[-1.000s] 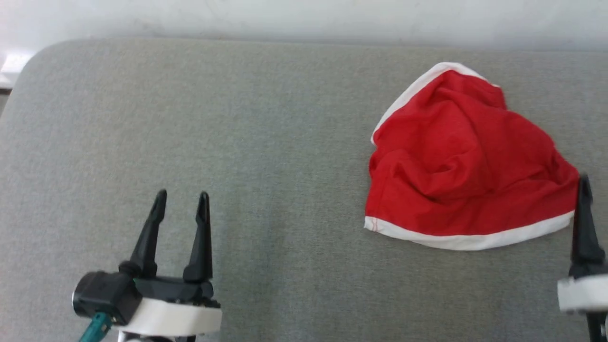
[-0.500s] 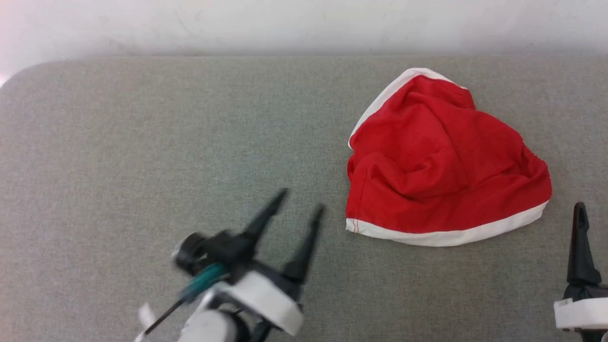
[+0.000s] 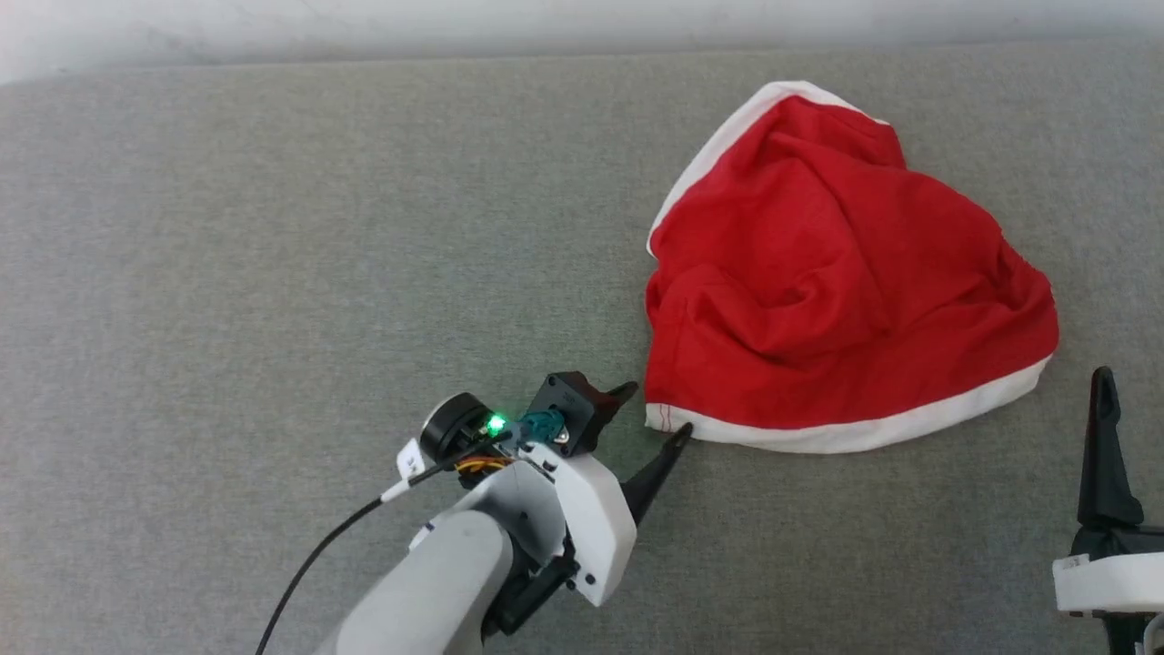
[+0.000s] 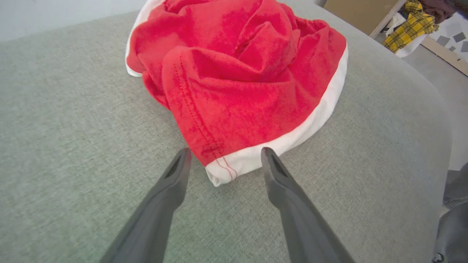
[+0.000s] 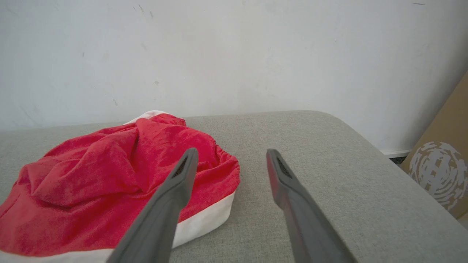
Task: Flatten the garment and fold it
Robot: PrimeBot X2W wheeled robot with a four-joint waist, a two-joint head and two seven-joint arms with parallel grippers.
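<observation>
Garment point(image 3: 846, 273): 1 piece, red, crumpled in a heap and not flattened. It lies on the grey padded surface point(image 3: 273, 227), at about 2 o'clock from the middle of the head view.

Left gripper point(image 4: 225, 150): fingers apart, nothing clamped. Relative to it, the garment spreads toward 1–2 o'clock in the head view. The near-left hem corner, white band with red stitching, sits in the gap between the two fingertips in the left wrist view. One tip is just at the white edge; can't tell whether it touches.

Right gripper point(image 5: 231, 151): fingers apart, gap empty. In the head view it is at 4 o'clock, and the garment's right end lies at about 10–11 o'clock from it, near. In the right wrist view one finger overlaps the red cloth; contact can't be told.

Counts:
- garment: 1
- grippers: 2, both spread
- white trim bands in view: 2, one along the near hem and one along the far-left edge up toward 12 o'clock
- green LED point(image 3: 496, 424) lit on the left wrist: 1
- black cable point(image 3: 318, 555) along the left arm: 1

Behind the surface is a pale wall point(image 5: 219, 54), with a cardboard box point(image 5: 438, 171) at 3–4 o'clock in the right wrist view.
</observation>
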